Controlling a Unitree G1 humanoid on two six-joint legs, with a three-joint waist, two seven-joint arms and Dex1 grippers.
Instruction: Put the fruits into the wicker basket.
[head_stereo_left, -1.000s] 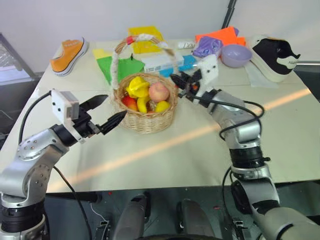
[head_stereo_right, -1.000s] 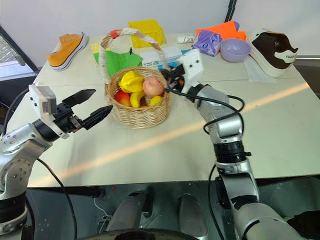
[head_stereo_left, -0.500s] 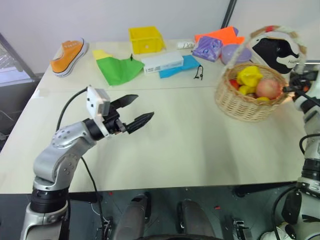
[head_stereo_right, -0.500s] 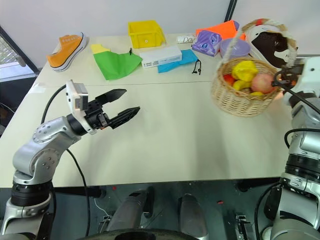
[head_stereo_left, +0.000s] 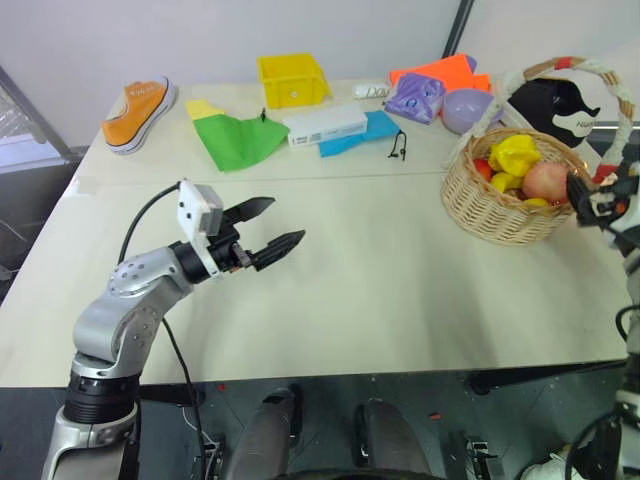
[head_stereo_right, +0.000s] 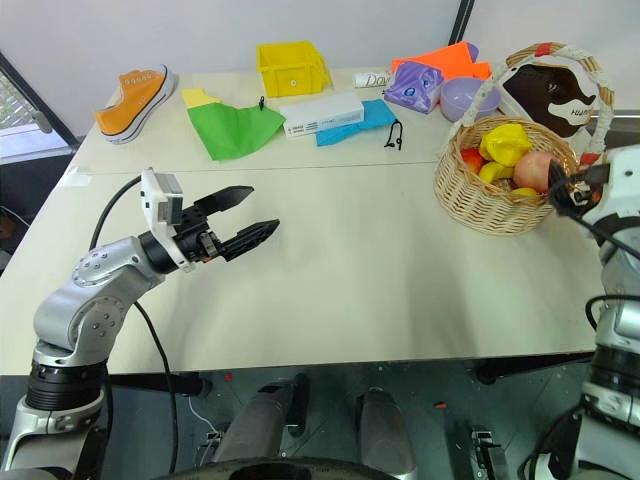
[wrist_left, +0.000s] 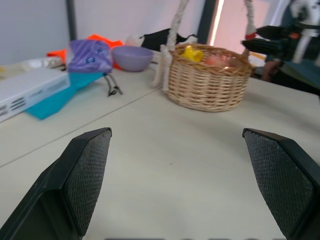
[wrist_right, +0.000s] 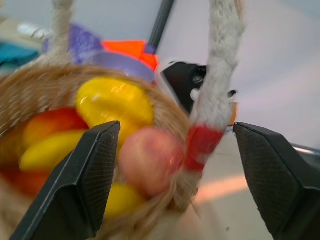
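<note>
The round tan wicker basket (head_stereo_right: 495, 205) stands upright on the desk's right side, its tall arched handle (head_stereo_right: 590, 75) wrapped in white with red marks. All the fruits lie inside it: a glossy yellow ridged starfruit (head_stereo_right: 505, 142) on top, a round pinkish-red peach (head_stereo_right: 535, 170) beside it toward the right rim, a red-yellow fruit (head_stereo_right: 472, 159) at the left rim, a yellow banana (head_stereo_right: 492, 172) and a lemon (head_stereo_right: 524, 192) lower down.
</note>
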